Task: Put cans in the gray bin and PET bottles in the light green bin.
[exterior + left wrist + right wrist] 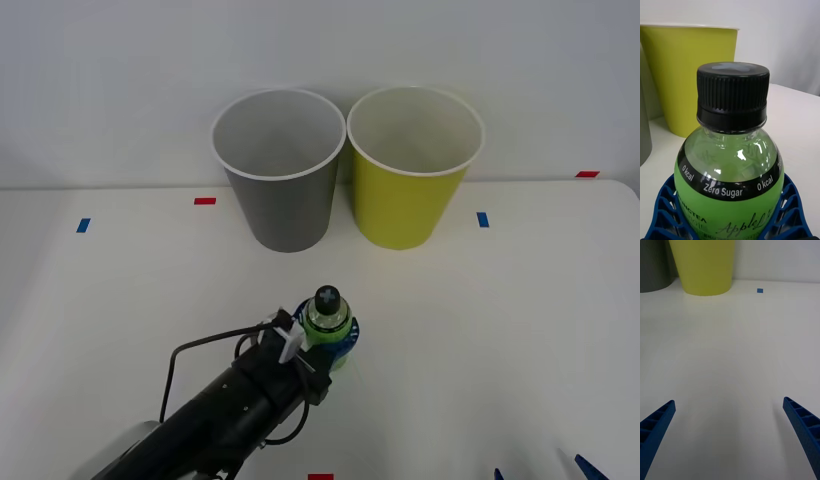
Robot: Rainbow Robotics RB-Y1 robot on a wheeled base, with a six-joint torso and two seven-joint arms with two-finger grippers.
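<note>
The small green PET bottle [327, 318] with a dark cap is held upright on the white table, in front of the two bins. My left gripper [334, 345] is shut on the bottle, its blue fingers [662, 212] curving round the bottle's body [728, 176]. Behind stand the gray bin [278, 175] on the left and the light green bin [410, 175] on the right, side by side and upright. No cans are in view. My right gripper [730, 438] hangs open over bare table at the front right [540, 472], with the light green bin [703, 266] far ahead of it.
Small tape marks lie on the table: red [205, 201], blue [83, 225], blue [483, 219], red [587, 174] and red [320, 477]. A white wall rises right behind the bins. A black cable [195, 348] loops off the left arm.
</note>
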